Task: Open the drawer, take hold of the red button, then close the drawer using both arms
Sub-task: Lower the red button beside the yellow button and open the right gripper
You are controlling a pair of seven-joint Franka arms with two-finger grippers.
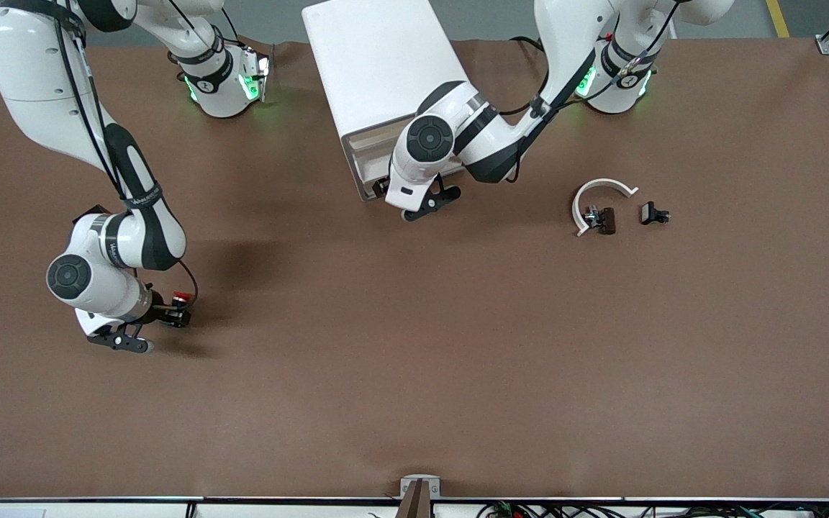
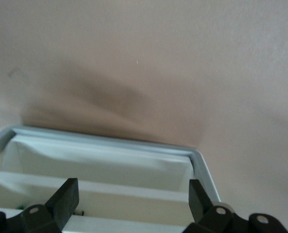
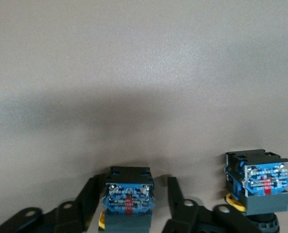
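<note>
Right gripper (image 1: 170, 314) low over the table (image 1: 414, 374) near the right arm's end, red-capped button (image 1: 181, 297) at its fingertips. Left gripper (image 1: 386, 188) at the white cabinet (image 1: 378, 65) front. Toward the left arm's end: white curved piece (image 1: 596, 188), small dark part (image 1: 604, 219) inside its curve, black clip (image 1: 653, 214) beside.

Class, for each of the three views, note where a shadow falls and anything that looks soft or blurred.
Front view: the right arm casts a soft shadow on the brown table. Left wrist view: a diffuse shadow lies above the cabinet front. Right wrist view: a broad grey shadow band; the button looks slightly soft.
</note>
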